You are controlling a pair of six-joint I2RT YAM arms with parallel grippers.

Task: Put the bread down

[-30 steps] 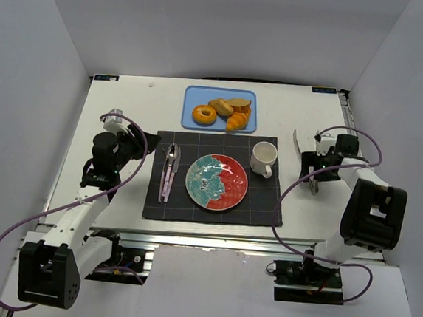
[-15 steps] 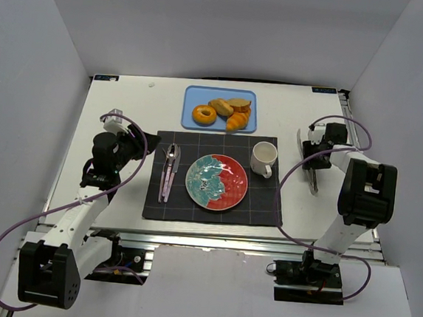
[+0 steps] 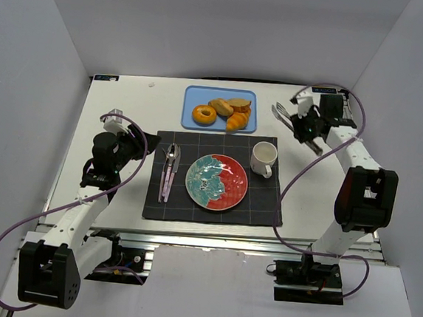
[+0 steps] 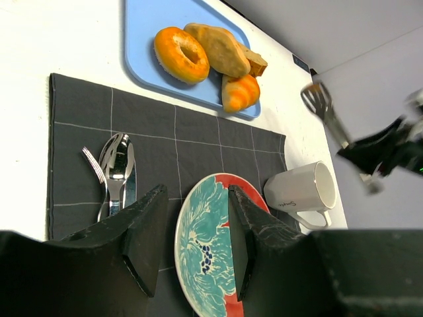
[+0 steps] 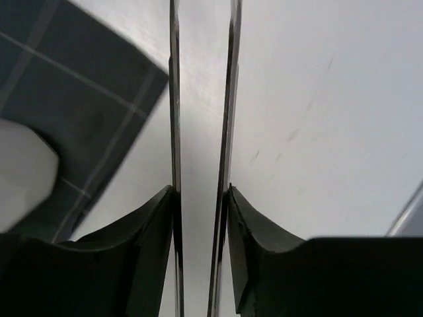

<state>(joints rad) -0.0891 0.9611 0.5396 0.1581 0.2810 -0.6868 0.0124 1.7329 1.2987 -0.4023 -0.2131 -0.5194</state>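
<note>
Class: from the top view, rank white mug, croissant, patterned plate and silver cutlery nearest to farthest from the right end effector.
Right end effector, gripping metal tongs:
1. White ceramic mug, right on the dark placemat.
2. Golden-orange crescent croissant, on the blue tray.
3. Round teal-and-red plate, placemat centre.
4. Silver metal cutlery, placemat left.

A golden-orange ridged croissant point(image 4: 240, 92) lies on the light blue tray point(image 4: 140, 39), just beside a pale oval roll point(image 4: 218, 47) and a glazed ring donut point(image 4: 180, 53). The left arm's black fingers point(image 4: 142, 234) stand apart left of a teal-and-red plate point(image 4: 201, 257). At the right hang metal tongs point(image 4: 322, 105).
</note>
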